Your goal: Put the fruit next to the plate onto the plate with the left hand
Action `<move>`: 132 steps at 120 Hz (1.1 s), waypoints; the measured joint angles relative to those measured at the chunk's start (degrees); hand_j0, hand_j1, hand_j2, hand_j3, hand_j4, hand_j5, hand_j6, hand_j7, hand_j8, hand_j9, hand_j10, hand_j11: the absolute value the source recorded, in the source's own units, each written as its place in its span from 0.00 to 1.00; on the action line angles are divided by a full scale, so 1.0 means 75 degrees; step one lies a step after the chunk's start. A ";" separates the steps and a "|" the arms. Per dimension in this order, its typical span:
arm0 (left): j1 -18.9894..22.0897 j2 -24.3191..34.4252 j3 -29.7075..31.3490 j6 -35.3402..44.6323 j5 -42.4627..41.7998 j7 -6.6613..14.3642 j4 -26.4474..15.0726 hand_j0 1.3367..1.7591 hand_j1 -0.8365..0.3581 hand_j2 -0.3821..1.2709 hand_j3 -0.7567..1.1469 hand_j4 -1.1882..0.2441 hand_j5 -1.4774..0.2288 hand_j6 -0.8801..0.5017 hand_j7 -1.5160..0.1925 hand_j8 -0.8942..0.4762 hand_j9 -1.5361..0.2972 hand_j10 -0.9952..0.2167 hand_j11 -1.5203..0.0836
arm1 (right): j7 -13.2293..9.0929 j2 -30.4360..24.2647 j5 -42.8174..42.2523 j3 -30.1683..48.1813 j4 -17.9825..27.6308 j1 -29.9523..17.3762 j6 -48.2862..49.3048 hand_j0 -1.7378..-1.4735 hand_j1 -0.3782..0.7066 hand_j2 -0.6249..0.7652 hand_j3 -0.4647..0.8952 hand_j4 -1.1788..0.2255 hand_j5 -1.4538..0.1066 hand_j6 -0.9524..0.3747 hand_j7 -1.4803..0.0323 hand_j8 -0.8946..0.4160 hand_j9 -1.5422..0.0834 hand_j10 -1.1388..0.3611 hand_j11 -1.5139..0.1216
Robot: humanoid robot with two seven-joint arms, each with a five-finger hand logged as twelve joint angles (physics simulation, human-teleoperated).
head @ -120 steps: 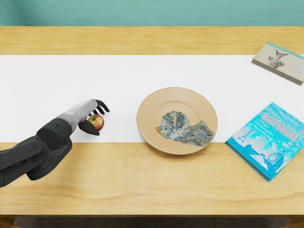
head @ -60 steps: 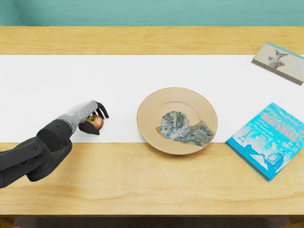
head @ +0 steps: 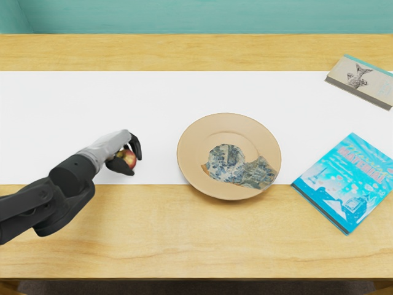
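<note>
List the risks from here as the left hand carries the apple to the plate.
1. The left hand covers only the top and sides of the apple; a loose hold might let it slip and roll along the white runner.
2. The plate has a raised rim; carried too low, the apple might strike it and shove the plate.
3. Released off-centre, the round apple might roll off.

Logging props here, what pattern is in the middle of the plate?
A blue-and-white mottled patch on the tan plate, clearest in the head view.
</note>
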 joint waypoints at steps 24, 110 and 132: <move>-0.0082 -0.0009 -0.0020 -0.0017 -0.0045 0.0001 -0.0508 0.72 0.41 0.45 0.38 0.25 0.17 0.33 0.20 0.40 0.20 0.37 0.21 | 0.0000 0.0000 -0.0001 0.0000 -0.0001 0.0000 0.0000 0.30 0.03 0.45 0.34 0.84 0.93 0.72 0.98 0.68 0.95 0.76 0.93; -0.1130 -0.1310 -0.0077 -0.0191 -0.0197 -0.0004 -0.0709 0.71 0.39 0.46 0.40 0.25 0.14 0.36 0.18 0.41 0.19 0.40 0.20 | 0.0003 0.0000 0.0000 0.0000 0.0046 0.0189 0.0019 0.30 0.03 0.45 0.34 0.84 0.93 0.72 0.98 0.68 0.95 0.76 0.93; -0.1193 -0.1929 -0.0065 -0.0337 -0.0202 -0.0003 -0.0691 0.71 0.40 0.45 0.40 0.26 0.14 0.35 0.18 0.41 0.19 0.39 0.20 | 0.0003 0.0000 0.0000 0.0000 0.0132 0.0259 0.0023 0.30 0.03 0.45 0.34 0.84 0.93 0.72 0.98 0.68 0.95 0.76 0.93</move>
